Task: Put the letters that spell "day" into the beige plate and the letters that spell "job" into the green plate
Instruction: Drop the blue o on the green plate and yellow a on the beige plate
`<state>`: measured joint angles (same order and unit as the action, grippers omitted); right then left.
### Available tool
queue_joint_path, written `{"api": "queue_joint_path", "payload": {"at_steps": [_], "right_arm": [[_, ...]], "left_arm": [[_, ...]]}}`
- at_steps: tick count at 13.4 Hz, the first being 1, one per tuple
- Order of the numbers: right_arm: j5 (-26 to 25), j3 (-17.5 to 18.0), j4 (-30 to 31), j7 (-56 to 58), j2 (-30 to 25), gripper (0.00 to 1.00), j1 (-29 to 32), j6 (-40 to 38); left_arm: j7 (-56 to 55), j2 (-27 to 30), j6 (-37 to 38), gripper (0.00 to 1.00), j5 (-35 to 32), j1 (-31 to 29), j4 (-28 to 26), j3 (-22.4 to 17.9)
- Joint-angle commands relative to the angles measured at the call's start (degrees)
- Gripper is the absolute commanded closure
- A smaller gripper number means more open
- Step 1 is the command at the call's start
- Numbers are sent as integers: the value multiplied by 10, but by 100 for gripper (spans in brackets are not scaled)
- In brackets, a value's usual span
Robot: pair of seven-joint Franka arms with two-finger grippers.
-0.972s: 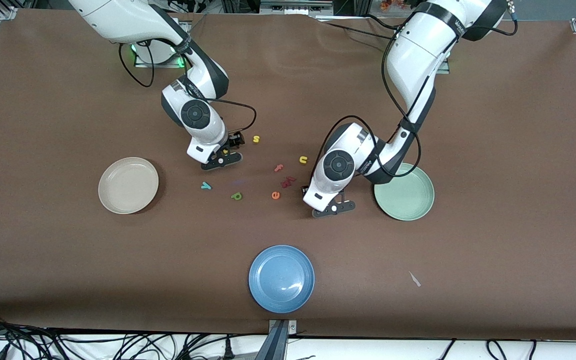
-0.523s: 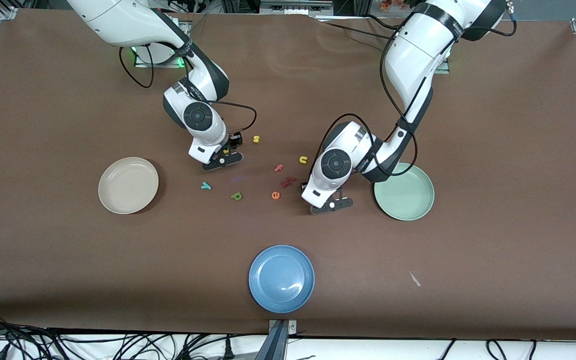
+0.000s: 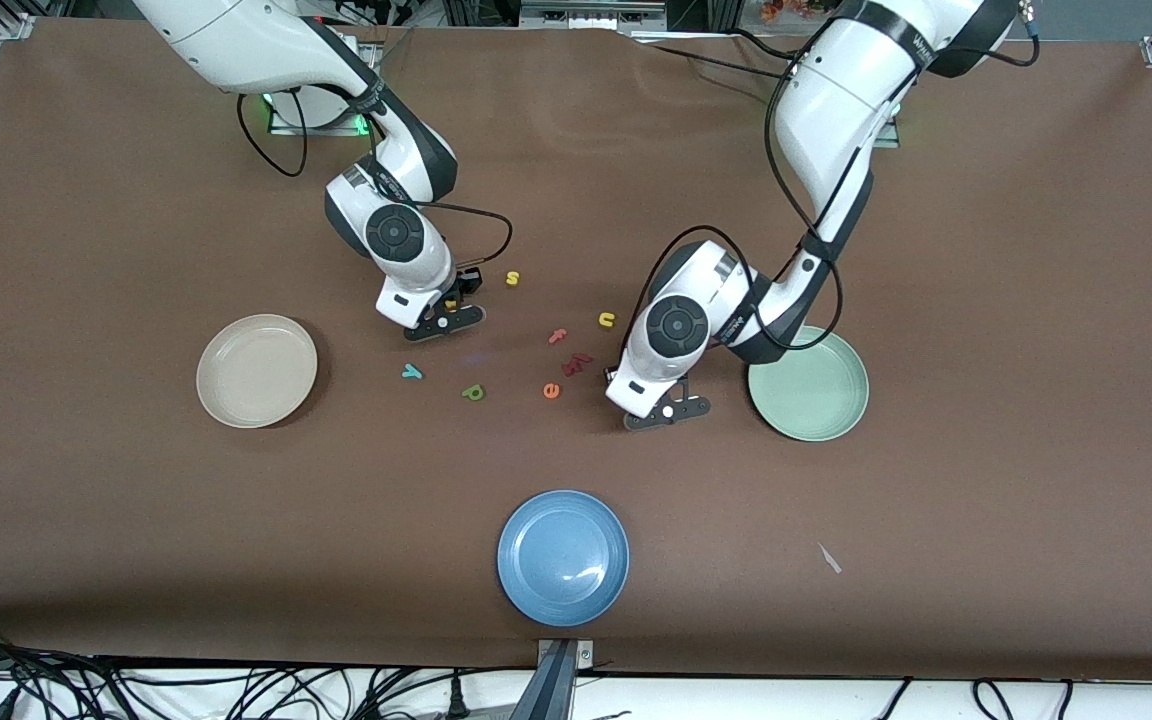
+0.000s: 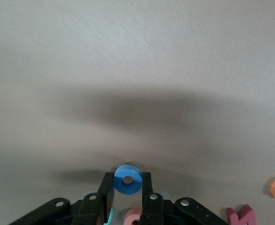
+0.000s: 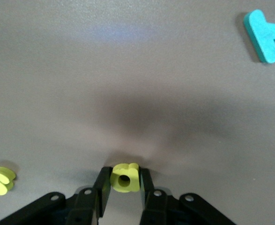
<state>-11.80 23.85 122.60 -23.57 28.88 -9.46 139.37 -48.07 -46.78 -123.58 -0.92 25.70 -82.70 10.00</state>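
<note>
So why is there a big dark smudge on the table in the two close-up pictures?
Those are shadows. In the left wrist view a soft dark band lies on the table above the blue "o" between the left gripper fingers. In the right wrist view a blurrier patch sits above the yellow "a" in the right gripper. The front view is evenly lit.

Brown table (image 3: 986, 250): beige plate (image 3: 256, 371), green plate (image 3: 821, 395), blue plate (image 3: 563, 557), scattered foam letters (image 3: 551, 391).

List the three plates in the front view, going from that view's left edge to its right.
beige plate → blue plate → green plate
</note>
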Motion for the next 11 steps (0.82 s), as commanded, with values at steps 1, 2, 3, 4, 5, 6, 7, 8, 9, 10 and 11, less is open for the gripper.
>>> {"api": "queue_joint_path", "payload": {"at_steps": [1, 2, 3, 4, 5, 6, 7, 8, 9, 10, 11], "right_arm": [[-9, -2, 1, -7, 6, 84, -3, 10], [-9, -2, -2, -8, 5, 88, -2, 6], [-8, -2, -10, -4, -4, 92, 0, 1], [-4, -8, -27, -3, -18, 95, 3, -38], [-3, -20, -54, -5, -31, 96, 3, -91], [-2, -32, -85, -7, -38, 96, 3, -141], [-1, -51, -104, -3, -44, 96, 4, -176], [-1, -77, -109, 4, -52, 96, 3, -184], [-1, -102, -109, 12, -57, 96, 3, -184], [-2, -124, -110, 26, -58, 96, 3, -184], [-2, -143, -109, 45, -57, 96, 4, -182]], "left_arm": [[41, 76, 80, 100, -8, -40, -21, 2], [83, 91, 115, 100, -7, -58, -21, 2], [124, 102, 153, 100, -6, -81, -21, 5], [168, 107, 183, 100, 6, -106, -21, 12], [223, 112, 205, 100, 33, -135, -22, 14], [282, 112, 221, 100, 47, -154, -23, 14], [332, 112, 233, 100, 47, -167, -23, 13], [353, 111, 234, 100, 47, -175, -33, 13], [358, 110, 230, 100, 41, -176, -49, 13], [366, 105, 223, 100, 23, -179, -61, 12], [385, 105, 201, 100, 2, -187, -83, 13]]}}
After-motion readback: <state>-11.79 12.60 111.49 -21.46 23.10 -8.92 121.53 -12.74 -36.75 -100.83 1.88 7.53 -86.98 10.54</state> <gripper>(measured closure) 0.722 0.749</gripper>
